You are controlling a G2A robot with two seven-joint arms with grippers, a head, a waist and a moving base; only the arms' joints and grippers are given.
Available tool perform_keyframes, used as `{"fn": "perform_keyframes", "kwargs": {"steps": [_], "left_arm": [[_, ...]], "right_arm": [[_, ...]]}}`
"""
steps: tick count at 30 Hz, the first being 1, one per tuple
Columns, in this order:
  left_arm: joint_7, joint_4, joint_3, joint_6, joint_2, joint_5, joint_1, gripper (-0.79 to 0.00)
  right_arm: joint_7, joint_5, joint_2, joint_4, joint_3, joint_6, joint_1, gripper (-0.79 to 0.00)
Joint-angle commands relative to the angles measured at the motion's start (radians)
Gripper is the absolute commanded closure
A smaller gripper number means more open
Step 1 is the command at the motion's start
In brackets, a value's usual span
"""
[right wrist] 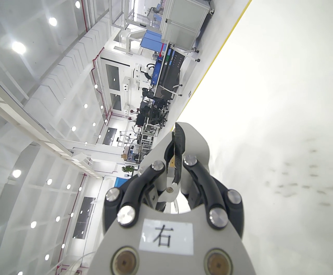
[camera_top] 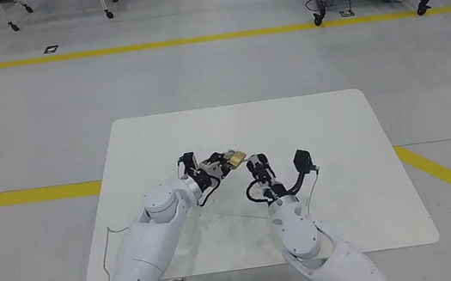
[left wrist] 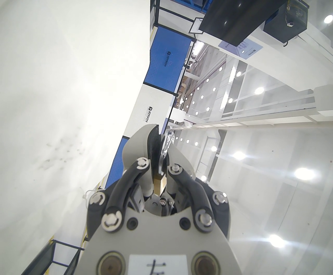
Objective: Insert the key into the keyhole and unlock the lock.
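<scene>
Desk: White table (camera_top: pixel 348 210) in a bright factory hall (right wrist: pixel 145 104), yellow floor lines (camera_top: pixel 194 40) beyond. Whereabouts of the padlock (camera_top: pixel 233 158)?

Field: Over mid-table, pinched tight in the left gripper (left wrist: pixel 164 142); just beside, facing it, right gripper (right wrist: pixel 173 135) closed on the key (right wrist: pixel 171 162).

Desk: Handling?

Field: Probably dense, rigid brass with a slick steel shackle (left wrist: pixel 165 152); best gripped across the flat body. Key thin and stiff, apt to twist in the grip; best pinched at its broad head, shaft left free.
</scene>
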State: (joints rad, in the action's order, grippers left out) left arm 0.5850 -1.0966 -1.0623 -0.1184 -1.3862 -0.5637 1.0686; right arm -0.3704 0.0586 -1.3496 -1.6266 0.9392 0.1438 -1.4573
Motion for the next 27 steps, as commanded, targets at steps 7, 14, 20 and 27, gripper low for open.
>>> {"fn": "perform_keyframes", "kwargs": {"steps": [7,14,20,27], "left_arm": [[-0.002,-0.001,0.001,-0.001,-0.001,0.0,0.001,0.0],[-0.004,0.004,0.002,-0.019,-0.003,-0.009,0.0,0.0],[-0.006,0.01,0.0,-0.023,-0.004,-0.01,-0.005,0.0],[0.009,0.012,-0.005,-0.036,-0.002,-0.007,-0.009,0.0]], "right_arm": [[-0.028,0.035,-0.014,0.001,-0.012,0.008,-0.004,0.0],[-0.014,0.05,-0.027,0.013,-0.034,0.023,0.001,0.0],[0.001,0.074,-0.031,-0.006,-0.03,0.009,-0.014,0.0],[-0.003,0.205,-0.017,-0.015,0.032,-0.093,-0.043,0.0]]}}
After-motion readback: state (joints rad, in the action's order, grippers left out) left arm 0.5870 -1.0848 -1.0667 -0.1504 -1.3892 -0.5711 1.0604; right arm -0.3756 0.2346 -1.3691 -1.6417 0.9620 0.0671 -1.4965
